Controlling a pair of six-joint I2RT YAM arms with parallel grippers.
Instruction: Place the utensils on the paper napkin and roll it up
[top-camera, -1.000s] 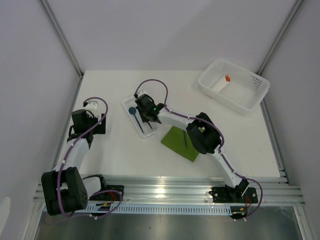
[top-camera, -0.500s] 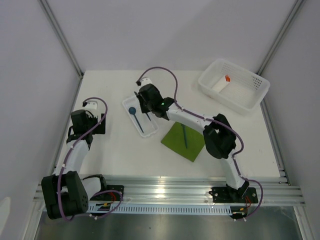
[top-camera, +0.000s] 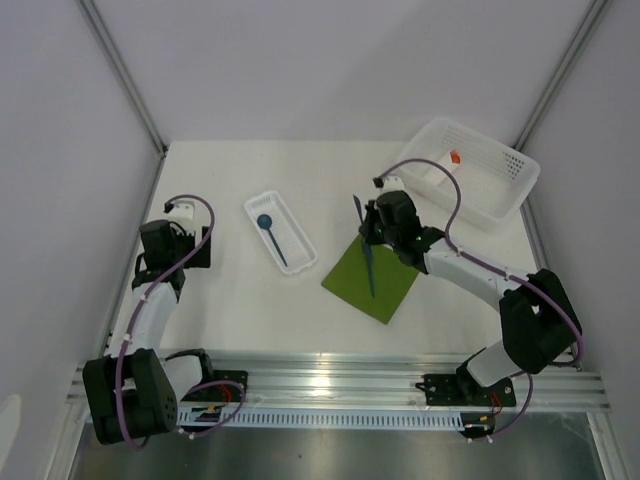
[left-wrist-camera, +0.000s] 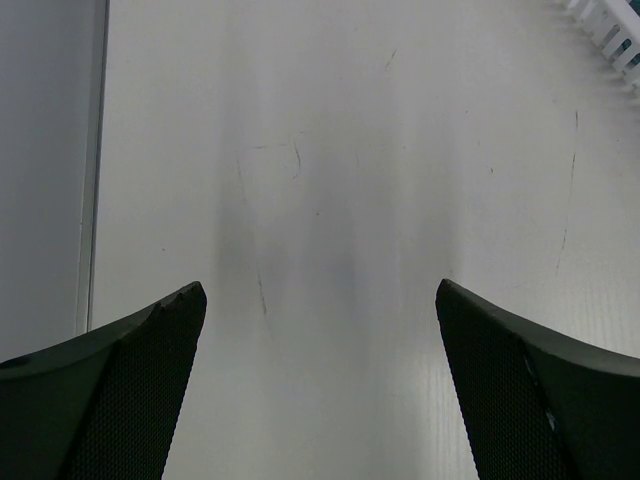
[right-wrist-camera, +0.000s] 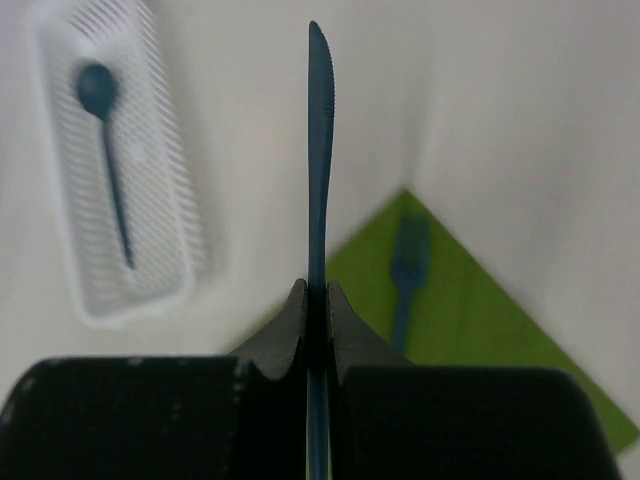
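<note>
Swinging away from the narrow white tray (top-camera: 293, 230), where it hung half a second ago, the right pincer (top-camera: 368, 228) now sits over the 12 o'clock corner of the green napkin (top-camera: 390, 292), and its elbow has moved out towards 3 o'clock on the desk (top-camera: 220, 300). With it has come the knife (top-camera: 358, 212), a slim dark blue piece with a serrated edge, which we see clenched between the shut fingers in the right wrist view, the pincer (right-wrist-camera: 317, 300) gripping the knife (right-wrist-camera: 318, 150) near its middle so that the blade stands out straight ahead. The tray, at 9 o'clock from the napkin, now holds only the spoon (top-camera: 272, 236), lying along its length with the bowl at the far end. The fork (top-camera: 370, 272) lies flat on the napkin, roughly along its middle, where it lay before. At 1 o'clock from the napkin, the white slotted basket (top-camera: 455, 200) holds a white piece with an orange tip (top-camera: 448, 165), unmoved. Napkin, spoon and basket sit where they were a second ago. The left arm has kept its place at the 9 o'clock side of the desk; its wrist view shows the left pincer (left-wrist-camera: 320, 288) released, fingers spread wide over bare desk, holding nothing.
</note>
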